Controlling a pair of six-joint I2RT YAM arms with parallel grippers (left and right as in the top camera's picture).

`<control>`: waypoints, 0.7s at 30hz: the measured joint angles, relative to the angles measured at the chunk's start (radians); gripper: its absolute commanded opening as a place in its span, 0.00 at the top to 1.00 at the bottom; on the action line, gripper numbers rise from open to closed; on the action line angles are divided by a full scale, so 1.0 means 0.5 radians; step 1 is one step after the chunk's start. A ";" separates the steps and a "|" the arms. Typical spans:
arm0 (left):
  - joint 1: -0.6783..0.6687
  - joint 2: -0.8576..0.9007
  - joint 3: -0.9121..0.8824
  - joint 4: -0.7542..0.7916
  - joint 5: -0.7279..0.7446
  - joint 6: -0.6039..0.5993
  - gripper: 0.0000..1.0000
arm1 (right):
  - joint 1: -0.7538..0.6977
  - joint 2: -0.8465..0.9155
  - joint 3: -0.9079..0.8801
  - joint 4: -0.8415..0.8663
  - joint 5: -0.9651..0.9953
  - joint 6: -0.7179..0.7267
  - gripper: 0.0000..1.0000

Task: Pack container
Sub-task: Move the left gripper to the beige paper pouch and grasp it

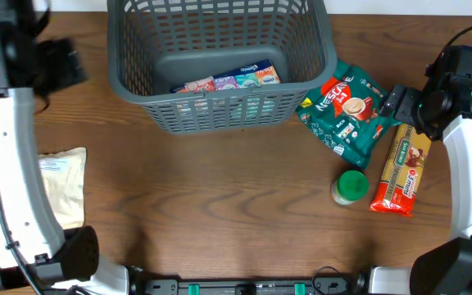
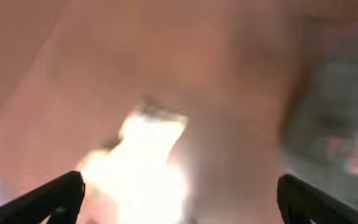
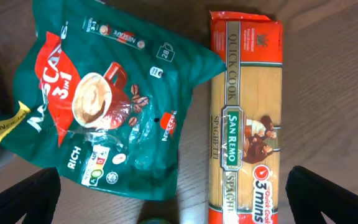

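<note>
The dark grey lattice basket (image 1: 220, 106) stands at the back middle, with a colourful flat box (image 1: 228, 82) lying inside. A green Nescafe bag (image 1: 347, 111) (image 3: 104, 99) lies right of the basket. An orange spaghetti packet (image 1: 401, 170) (image 3: 244, 118) lies beside the bag. My right gripper (image 1: 400, 102) (image 3: 174, 177) is open and empty, hovering above these two. My left gripper (image 1: 56, 65) (image 2: 179, 186) is open and empty at the far left. Its view is blurred, showing a bright white pouch (image 2: 148, 162) below and the basket (image 2: 340, 124) at the right.
A small jar with a green lid (image 1: 351, 187) stands in front of the Nescafe bag, left of the spaghetti. The white pouch (image 1: 62, 184) lies at the table's left side, next to the left arm's white link.
</note>
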 measured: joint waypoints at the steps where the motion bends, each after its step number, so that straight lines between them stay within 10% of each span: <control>1: 0.050 -0.009 -0.008 0.002 -0.049 -0.162 0.02 | 0.000 0.000 0.000 -0.001 0.000 0.000 0.01; 8: 0.110 -0.119 -0.143 0.002 -0.185 -0.566 0.01 | 0.000 0.000 0.000 0.047 0.001 -0.001 0.01; 21: 0.185 -0.142 -1.106 0.392 -0.174 0.289 0.01 | 0.000 0.000 0.000 0.067 0.001 0.000 0.01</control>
